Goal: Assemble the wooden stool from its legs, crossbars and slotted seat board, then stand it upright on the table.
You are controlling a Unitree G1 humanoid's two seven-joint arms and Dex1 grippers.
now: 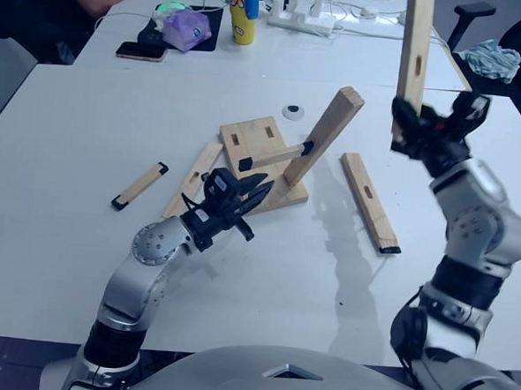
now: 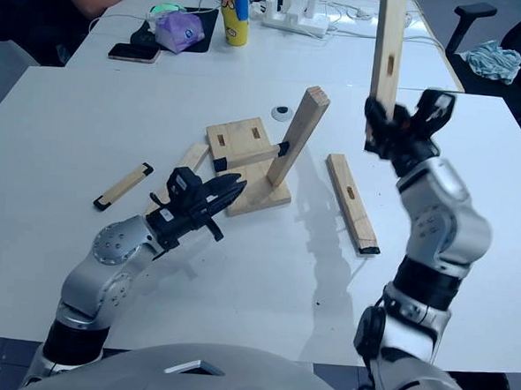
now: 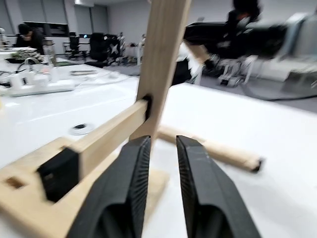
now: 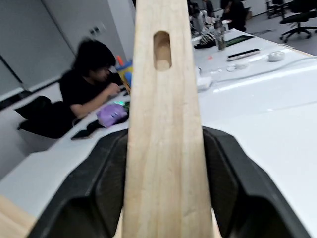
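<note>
Left gripper [image 1: 247,199] is hovering just in front of the seat board [image 1: 254,133], its fingers narrowly parted and holding nothing. On the board, a tilted leg [image 1: 328,133] is carrying a crossbar [image 1: 276,156]. Right gripper [image 1: 409,124] is clamping a slotted leg [image 1: 416,45] upright, high above the table [image 1: 70,130].

held leg [image 1: 415,36] — top cut off by frame edge | flat leg [image 1: 202,165] — near end hidden behind left claw [image 1: 259,188]
</note>
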